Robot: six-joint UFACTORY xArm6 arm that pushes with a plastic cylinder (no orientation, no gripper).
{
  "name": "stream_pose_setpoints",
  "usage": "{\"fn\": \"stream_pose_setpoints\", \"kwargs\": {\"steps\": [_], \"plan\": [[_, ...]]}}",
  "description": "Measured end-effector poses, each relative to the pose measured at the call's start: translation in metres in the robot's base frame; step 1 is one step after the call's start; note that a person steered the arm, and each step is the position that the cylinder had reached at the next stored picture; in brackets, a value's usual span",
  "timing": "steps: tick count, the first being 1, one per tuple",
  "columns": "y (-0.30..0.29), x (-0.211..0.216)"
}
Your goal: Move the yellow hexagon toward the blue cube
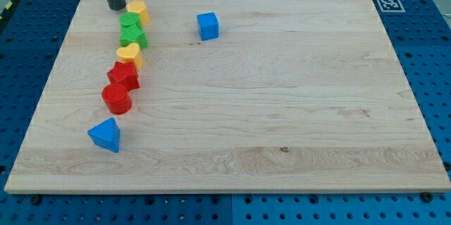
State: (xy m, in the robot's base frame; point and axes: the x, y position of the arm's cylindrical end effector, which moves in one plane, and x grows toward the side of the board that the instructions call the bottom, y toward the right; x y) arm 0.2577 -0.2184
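My tip rests on the board near the view's top left, just left of a yellow block that heads a curved line of blocks; I cannot tell whether they touch. This yellow block looks like the hexagon, though its shape is hard to make out. A second yellow block lies lower in the line. The blue cube stands alone to the right of the top yellow block.
Below the top yellow block the line holds two green blocks, a red star and a red cylinder. A blue triangular block lies lower left. A black-and-white marker is at the wooden board's top right corner.
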Motion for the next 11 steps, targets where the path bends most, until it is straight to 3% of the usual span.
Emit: {"fn": "stream_pose_setpoints", "kwargs": {"steps": [7,10,11], "plan": [[0.104,0.034],[-0.04,0.028],[-0.029,0.051]]}}
